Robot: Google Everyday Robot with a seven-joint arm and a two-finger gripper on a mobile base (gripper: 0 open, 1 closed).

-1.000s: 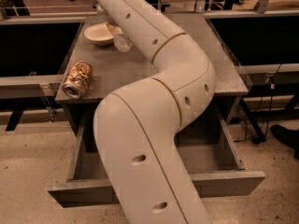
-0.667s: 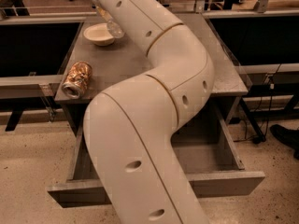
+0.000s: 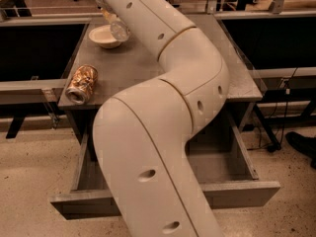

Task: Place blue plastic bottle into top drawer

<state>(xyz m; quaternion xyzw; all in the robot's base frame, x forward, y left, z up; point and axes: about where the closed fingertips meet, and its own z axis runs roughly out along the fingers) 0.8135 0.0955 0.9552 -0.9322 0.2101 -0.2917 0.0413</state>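
Note:
The blue plastic bottle [image 3: 118,29], clear with a pale label, hangs tilted just above the table beside the bowl, under the far end of my arm. My gripper [image 3: 108,15] is at the top left, mostly hidden behind my own forearm, and holds the bottle's upper part. The top drawer [image 3: 242,194] of the grey cabinet is pulled open below the table top. My big cream arm covers most of its inside; bare grey floor shows at the right [image 3: 217,157].
A cream bowl [image 3: 103,37] sits at the table's back left. A crushed coppery can [image 3: 82,83] lies near the front left edge. The grey table top [image 3: 232,58] extends to the right. A dark shoe [image 3: 302,144] is on the floor at right.
The bottle stood on the table right of the bowl; it is now higher and further left, lifted off the surface. My arm swung left. Can and bowl have not moved.

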